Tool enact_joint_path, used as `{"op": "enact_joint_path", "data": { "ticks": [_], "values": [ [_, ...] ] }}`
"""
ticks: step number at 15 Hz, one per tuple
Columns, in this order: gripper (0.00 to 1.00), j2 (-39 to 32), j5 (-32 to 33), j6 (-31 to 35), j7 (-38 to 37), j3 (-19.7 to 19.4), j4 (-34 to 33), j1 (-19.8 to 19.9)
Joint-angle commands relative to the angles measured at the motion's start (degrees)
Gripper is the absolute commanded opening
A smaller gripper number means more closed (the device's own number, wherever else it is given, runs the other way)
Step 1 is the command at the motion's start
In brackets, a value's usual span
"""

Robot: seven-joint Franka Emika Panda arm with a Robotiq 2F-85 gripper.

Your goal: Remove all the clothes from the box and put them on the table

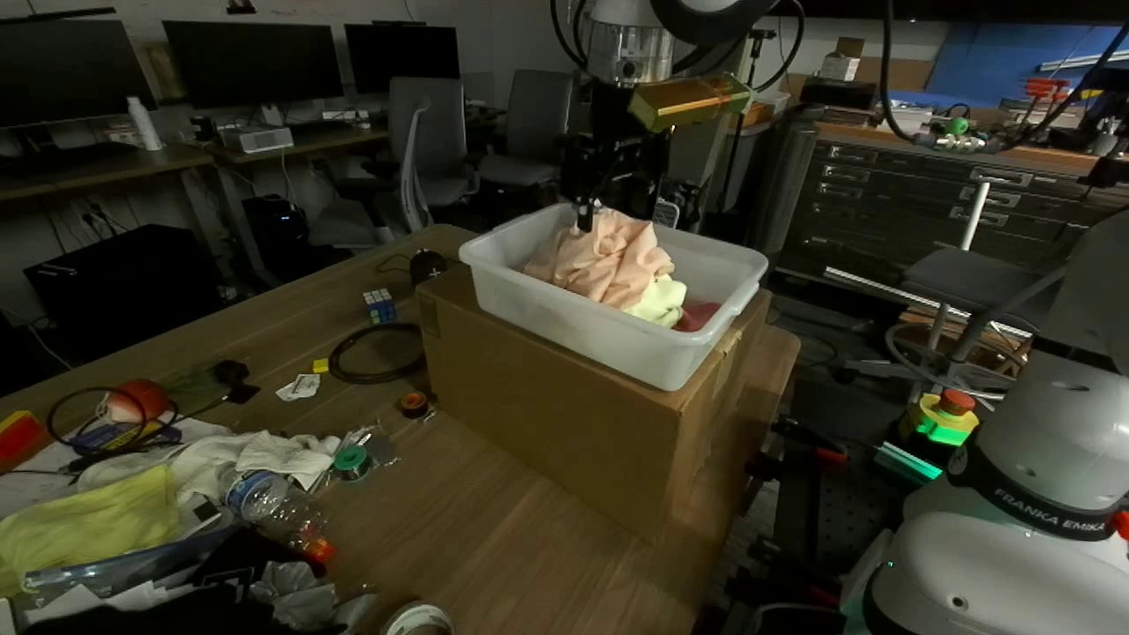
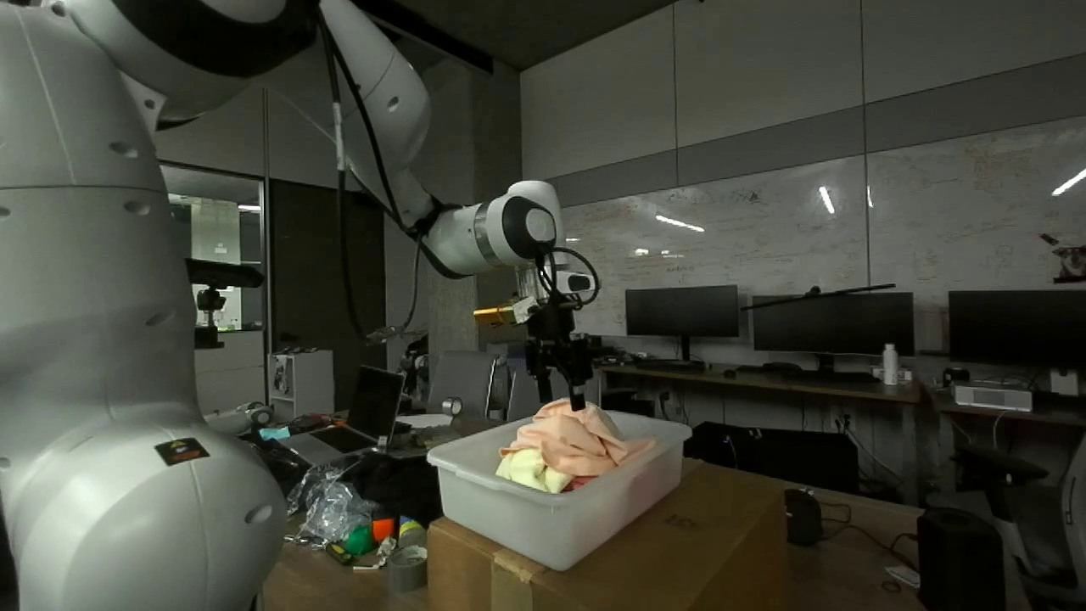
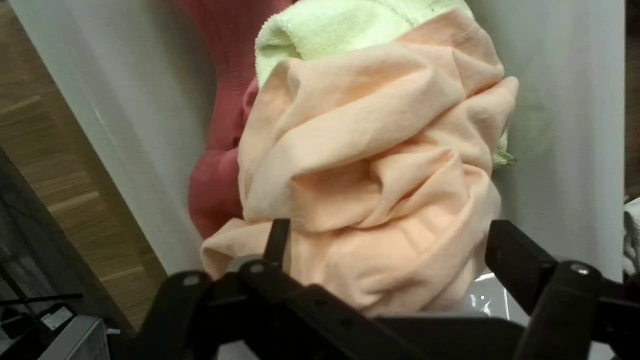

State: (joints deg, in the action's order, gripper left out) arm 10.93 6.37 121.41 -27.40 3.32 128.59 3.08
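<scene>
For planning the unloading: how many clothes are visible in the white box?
3: peach garment on top, pale green garment partly under it, pink-red garment showing beside both. Others may be hidden.

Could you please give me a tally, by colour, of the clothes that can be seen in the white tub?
Peach-orange garment: 1
Pale green garment: 1
Pink-red garment: 1
Total: 3 in sight; whether anything more lies buried beneath cannot be told.
</scene>
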Motion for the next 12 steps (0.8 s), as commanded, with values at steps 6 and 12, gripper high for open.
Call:
{"op": "enact_joint_path", "data": {
  "ticks": [6, 12],
  "values": [
    [1.0, -3.94, -2.11, 1.61, 4.56, -1.93, -1.62, -0.43],
    [1.0, -5.22, -1.18, 4.53, 9.83, -1.63, -1.56, -1.28]
  ]
}}
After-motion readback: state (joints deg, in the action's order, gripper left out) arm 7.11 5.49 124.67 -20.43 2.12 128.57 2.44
